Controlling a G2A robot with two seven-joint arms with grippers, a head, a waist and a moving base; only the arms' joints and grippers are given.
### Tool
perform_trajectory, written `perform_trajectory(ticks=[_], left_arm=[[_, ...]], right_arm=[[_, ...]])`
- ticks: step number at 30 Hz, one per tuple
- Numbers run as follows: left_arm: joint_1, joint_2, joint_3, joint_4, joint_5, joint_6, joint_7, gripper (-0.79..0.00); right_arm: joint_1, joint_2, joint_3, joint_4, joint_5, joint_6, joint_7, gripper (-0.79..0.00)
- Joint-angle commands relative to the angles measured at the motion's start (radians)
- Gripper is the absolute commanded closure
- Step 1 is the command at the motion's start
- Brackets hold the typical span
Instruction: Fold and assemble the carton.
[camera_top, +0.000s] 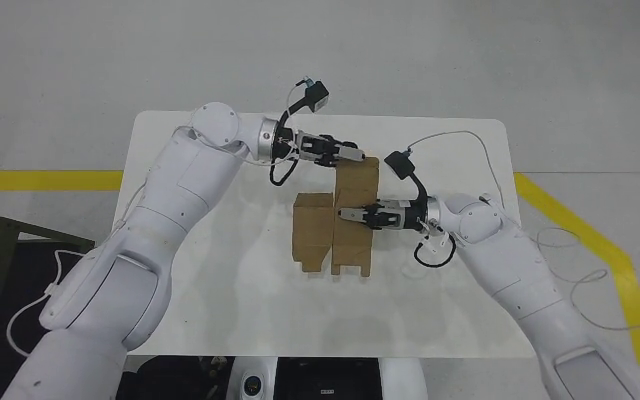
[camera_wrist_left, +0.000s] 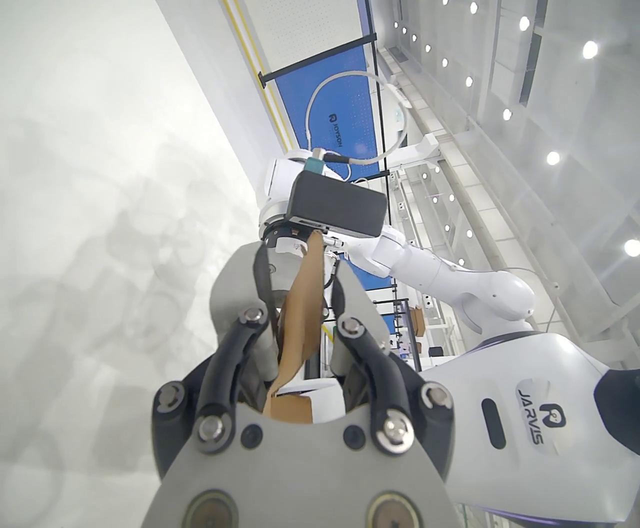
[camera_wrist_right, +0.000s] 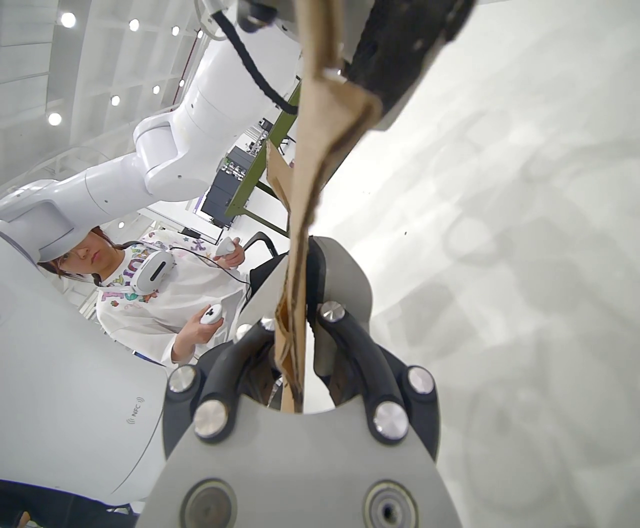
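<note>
We find the carton (camera_top: 345, 245) flat-folded at the middle of the desk (camera_top: 200, 300). Left tool (camera_top: 352, 155) is partly open around its far edge, and right tool (camera_top: 348, 214) is clamped on its right panel.

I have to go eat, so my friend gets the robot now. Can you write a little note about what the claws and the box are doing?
Left claw: partly open around the far edge of the cardboard carton.
Right claw: shut on the carton's middle, from the opposite side.
Carton: looks flattened, broad side up, over the middle of the white table. I cannot tell if it touches the table.
Done: the right claw grips it.
Left: probably open it into a box shape, then fold and close the flaps.
</note>
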Motion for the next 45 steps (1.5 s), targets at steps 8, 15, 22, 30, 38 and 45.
perform_trajectory(ticks=[8, 15, 22, 30, 38, 45], left_arm=[[0.033, 0.059, -0.086, -0.006, 0.126, -0.041, 0.053, -0.785], [0.133, 0.116, -0.174, -0.093, 0.176, -0.014, 0.053, -0.785], [0.23, 0.147, -0.214, -0.228, 0.231, 0.043, 0.069, -0.785], [0.278, 0.156, -0.208, -0.318, 0.268, 0.083, 0.073, -0.785], [0.278, 0.155, -0.198, -0.326, 0.272, 0.089, 0.055, 0.0], [0.283, 0.159, -0.205, -0.333, 0.261, 0.091, 0.036, 0.0]], right_arm=[[-0.001, -0.002, 0.034, 0.038, 0.036, -0.024, -0.077, 0.0], [-0.013, 0.002, 0.073, 0.048, 0.019, -0.01, -0.141, 0.0], [-0.027, -0.002, 0.085, 0.038, 0.022, 0.012, -0.193, 0.0], [-0.038, -0.009, 0.091, 0.034, 0.033, 0.035, -0.223, 0.0], [-0.044, -0.016, 0.094, 0.03, 0.046, 0.042, -0.228, 0.0], [-0.043, -0.019, 0.101, 0.034, 0.043, 0.045, -0.221, 0.0]])
